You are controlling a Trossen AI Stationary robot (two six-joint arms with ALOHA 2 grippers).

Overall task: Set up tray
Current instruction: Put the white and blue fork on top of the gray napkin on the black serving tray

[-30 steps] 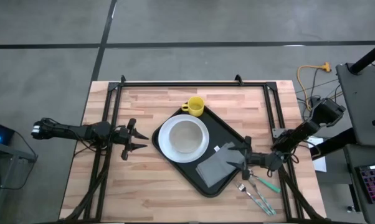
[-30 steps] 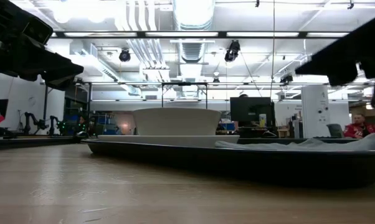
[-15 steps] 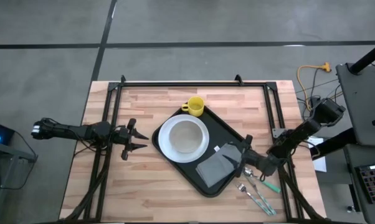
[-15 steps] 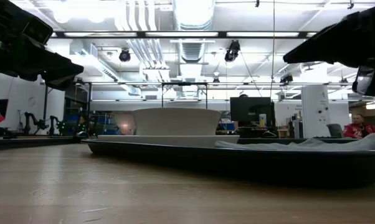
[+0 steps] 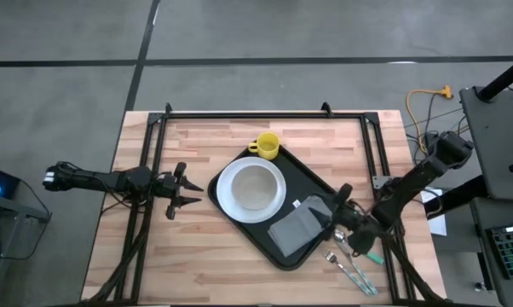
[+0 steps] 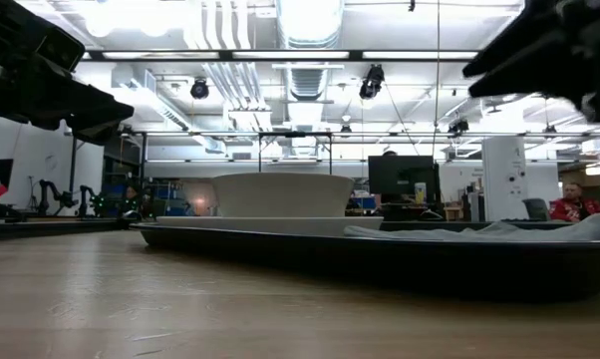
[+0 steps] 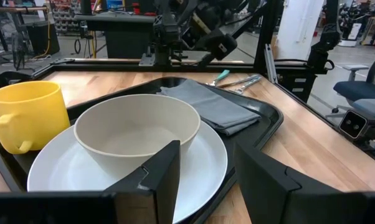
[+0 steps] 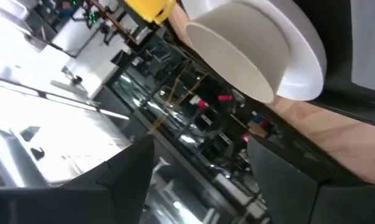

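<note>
The tray (image 5: 317, 183) lies turned at an angle on the middle of the wooden worktop (image 5: 205, 256), reaching toward the right half, flat on the wood with its low rim showing as a dark band in the low view (image 6: 380, 261). On its far-left part sits a white plate (image 5: 225, 200) with a cream bowl (image 5: 255, 185) standing upright in the middle of it. A yellow mug (image 5: 266, 146) stands at the tray's far corner, just beside the plate, its handle turned toward the worktop's left edge. On the tray's near-right part a folded grey napkin (image 5: 296, 227) lies flat, close to the plate.

The right gripper (image 5: 340, 223) hovers over the tray's right rim, near the napkin's right edge, its fingers spread and holding nothing; in the right wrist view the two dark fingers (image 8: 122, 177) stand well apart with the plate and bowl seen beyond them. Just off the tray, toward the worktop's near-right corner, some cutlery (image 5: 352, 266) lies on the wood, one piece with a green handle (image 5: 372, 255).

The left gripper (image 5: 181, 191) waits over the left half of the worktop, facing the tray and apart from it, its fingers also spread and empty.
</note>
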